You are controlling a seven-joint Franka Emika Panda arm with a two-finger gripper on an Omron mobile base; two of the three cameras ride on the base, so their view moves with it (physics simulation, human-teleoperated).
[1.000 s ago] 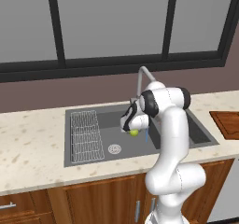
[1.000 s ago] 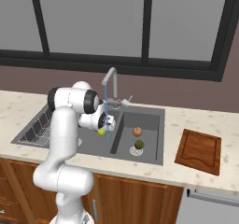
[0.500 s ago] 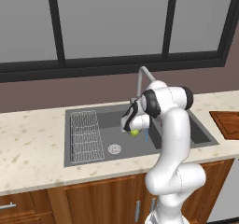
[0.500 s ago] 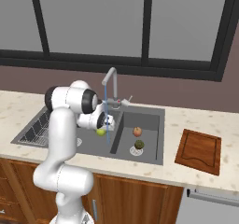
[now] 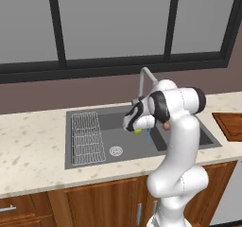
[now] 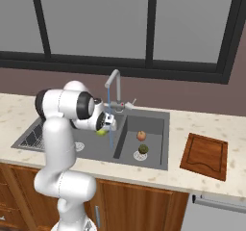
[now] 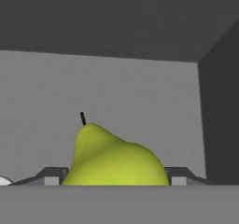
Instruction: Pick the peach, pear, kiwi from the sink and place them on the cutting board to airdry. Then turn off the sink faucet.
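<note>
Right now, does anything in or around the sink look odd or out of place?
Only the thin blue water stream running from the silver gooseneck faucet into the dark grey sink; nothing looks spilled or damaged.

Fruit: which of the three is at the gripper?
The pear, the only yellow-green one, sits between the fingers of the gripper over the left basin. The reddish peach and dark kiwi lie in the right basin, apart from it.

Very little differs from a second ago. The gripper (image 6: 106, 127) sits slightly higher over the sink (image 6: 154, 163) than before, carrying the pear (image 6: 101, 133) up with it between the jaws, so the pear now hangs a touch farther above the basin floor in both base views.
</note>
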